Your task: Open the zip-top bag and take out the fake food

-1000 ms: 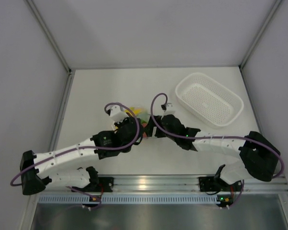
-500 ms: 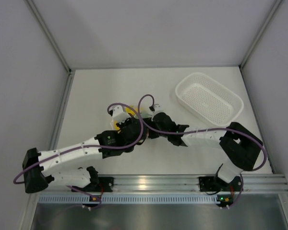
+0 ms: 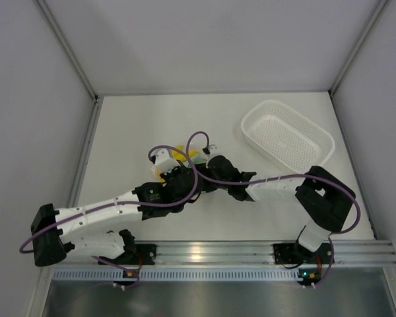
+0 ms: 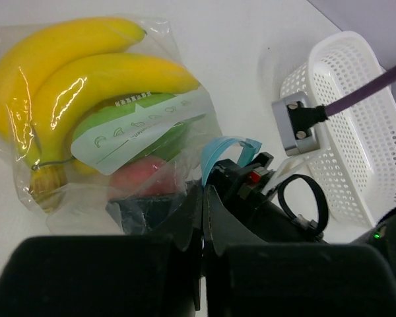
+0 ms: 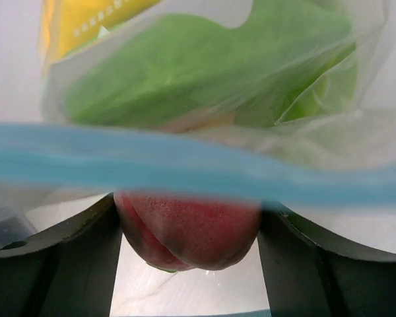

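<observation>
Seen from above, my left arm (image 3: 99,211) lies low across the table (image 3: 132,125), reaching from the near left corner toward the middle. My right arm (image 3: 277,188) folds at its elbow and reaches leftward to meet it. Both wrists crowd over the bag (image 3: 180,153) at the table's middle, where only a sliver of yellow shows. A white basket (image 3: 287,135) sits apart, at the far right.

Left wrist camera: my left pincer (image 4: 202,205) is clenched, its fingers pressed together on the bag's edge, just below the curling blue zip strip (image 4: 228,148). Inside the bag lie bananas (image 4: 86,79), a green piece (image 4: 109,113) and a peach (image 4: 148,178).

Right wrist camera: my right pincer (image 5: 188,218) is partly closed — fingers gripping the peach itself, which shows uncovered between them. The blue zip strip runs blurred straight across, with the green piece above it.
</observation>
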Controlling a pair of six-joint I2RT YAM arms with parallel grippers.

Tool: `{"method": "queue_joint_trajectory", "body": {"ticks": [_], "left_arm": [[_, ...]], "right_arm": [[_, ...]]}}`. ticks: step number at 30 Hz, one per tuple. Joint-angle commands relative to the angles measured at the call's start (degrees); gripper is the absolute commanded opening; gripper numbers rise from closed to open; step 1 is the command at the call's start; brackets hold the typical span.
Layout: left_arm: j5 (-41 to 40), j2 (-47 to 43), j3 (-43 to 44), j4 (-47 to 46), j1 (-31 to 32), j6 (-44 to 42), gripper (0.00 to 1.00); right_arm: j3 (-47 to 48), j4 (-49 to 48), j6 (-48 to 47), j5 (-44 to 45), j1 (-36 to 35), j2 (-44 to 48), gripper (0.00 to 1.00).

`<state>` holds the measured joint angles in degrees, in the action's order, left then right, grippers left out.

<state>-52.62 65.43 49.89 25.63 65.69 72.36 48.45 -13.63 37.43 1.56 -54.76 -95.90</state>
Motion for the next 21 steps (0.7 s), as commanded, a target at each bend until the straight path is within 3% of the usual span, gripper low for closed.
{"method": "queue_joint_trajectory", "body": {"ticks": [1, 15, 20, 21], "left_arm": [[-2.7, -1.3, -0.8, -1.9, 0.2, 0.3, 0.00], [-5.7, -1.1, 1.8, -1.8, 0.1, -4.3, 0.00], [-5.4, -1.2, 4.2, -1.9, -0.2, -6.7, 0.00], [-5.2, -1.3, 4.5, -1.9, -0.3, -7.1, 0.00]], "right_arm": [[0.8, -0.6, -1.6, 1.9, -1.0, 7.0, 0.50], [-3.4, 20.1, -6.6, 9.7, -1.3, 34.2, 0.49], [0.2, 30.4, -10.5, 15.8, 3.9, 40.6, 0.48], [0.9, 31.6, -12.1, 15.1, 8.5, 40.7, 0.48]]}}
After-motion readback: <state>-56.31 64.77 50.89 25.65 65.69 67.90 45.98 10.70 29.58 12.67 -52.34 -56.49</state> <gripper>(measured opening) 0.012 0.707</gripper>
